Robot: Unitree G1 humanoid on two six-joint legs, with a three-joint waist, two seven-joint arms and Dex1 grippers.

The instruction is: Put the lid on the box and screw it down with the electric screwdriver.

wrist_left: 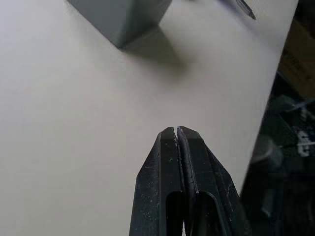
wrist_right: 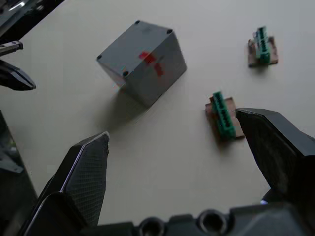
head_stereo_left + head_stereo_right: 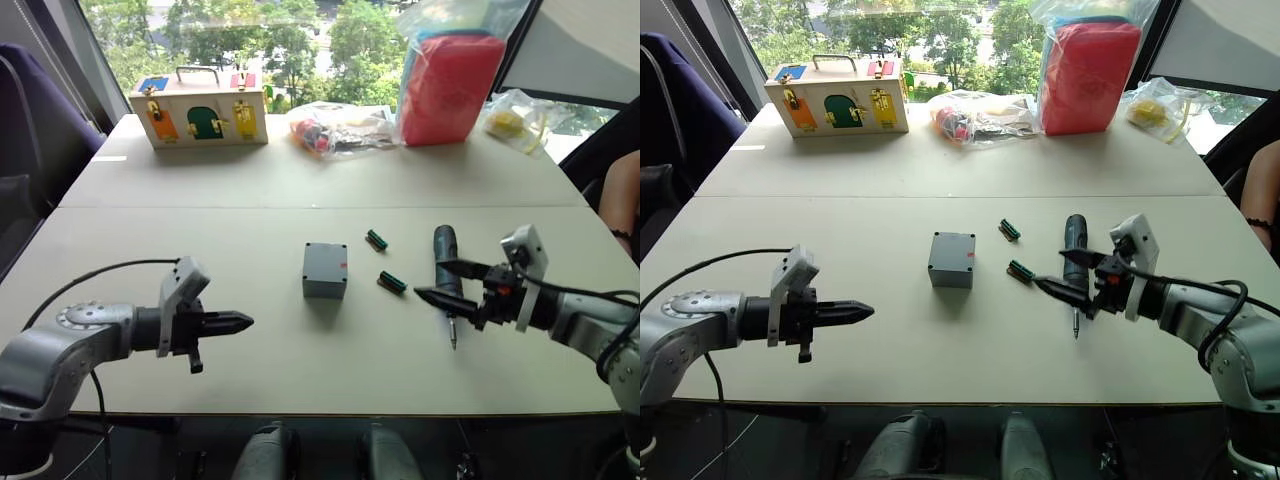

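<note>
Right fingers (image 2: 83,172) spread over electric screwdriver (image 3: 445,258)

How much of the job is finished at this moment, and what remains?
The lid already sits on the box, so that step looks done. The right tool is open above the electric screwdriver, which lies on the table, not yet gripped. The left tool is shut, apart from the box. Picking up the screwdriver and screwing remain.

Pale table (image 3: 200,290); box (image 3: 325,270), electric screwdriver (image 3: 446,265), green pieces (image 3: 392,282), wooden box (image 3: 198,106)
</note>
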